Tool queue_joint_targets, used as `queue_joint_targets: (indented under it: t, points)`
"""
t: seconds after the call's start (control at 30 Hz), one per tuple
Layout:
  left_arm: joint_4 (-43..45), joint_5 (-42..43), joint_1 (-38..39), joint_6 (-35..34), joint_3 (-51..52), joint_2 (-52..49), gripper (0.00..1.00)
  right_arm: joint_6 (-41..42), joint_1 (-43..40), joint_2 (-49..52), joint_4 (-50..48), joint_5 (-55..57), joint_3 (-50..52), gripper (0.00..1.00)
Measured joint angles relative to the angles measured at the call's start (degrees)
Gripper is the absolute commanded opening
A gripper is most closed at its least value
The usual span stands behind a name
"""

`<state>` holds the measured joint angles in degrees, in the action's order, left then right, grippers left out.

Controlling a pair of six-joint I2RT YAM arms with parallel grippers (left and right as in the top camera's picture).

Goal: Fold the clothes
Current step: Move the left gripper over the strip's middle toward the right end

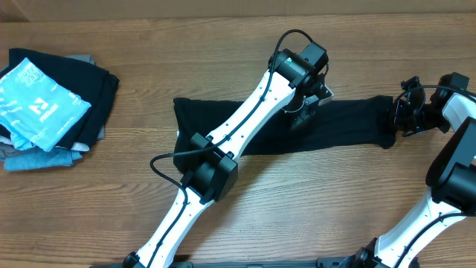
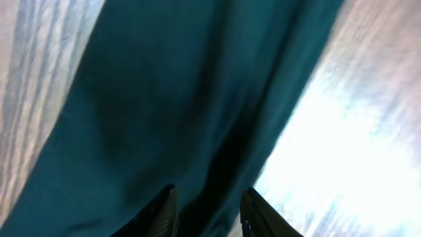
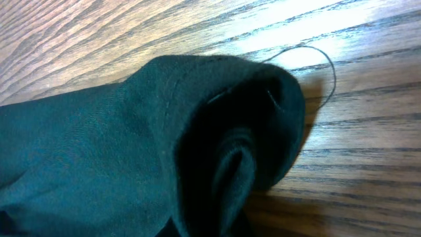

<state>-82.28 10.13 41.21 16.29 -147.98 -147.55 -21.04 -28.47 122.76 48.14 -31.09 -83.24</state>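
Wood-grain table all round, and your black T-shirt lies across the middle of it as one long narrow strip. The right gripper is clamped on the strip's right end, with cloth puckered up around it. The left gripper sits low over the middle, jaws a bit apart above the fabric; I can't tell whether any fold is caught. My take: pin the centre with the left, carry the right end over to the left end low and slow, and square the edges before letting go. The pile of folded garments sits well apart, far left.
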Motion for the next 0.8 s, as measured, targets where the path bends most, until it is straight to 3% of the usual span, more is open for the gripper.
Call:
queue_joint_targets:
  t: [0.17, 0.37, 0.8]
  points:
    - [1.5, -4.2, -0.4, -1.7, 6.6, 0.0, 0.42, 0.0, 0.0, 0.0, -0.1, 0.0, 0.0, 0.04]
    - [0.9, -4.7, 0.0, -3.1, 7.7, 0.0, 0.49, 0.0, 0.0, 0.0, -0.1, 0.0, 0.0, 0.04]
    - [-1.7, -1.2, 2.6, -2.8, 7.7, 0.0, 0.44, 0.0, 0.0, 0.0, -0.1, 0.0, 0.0, 0.04]
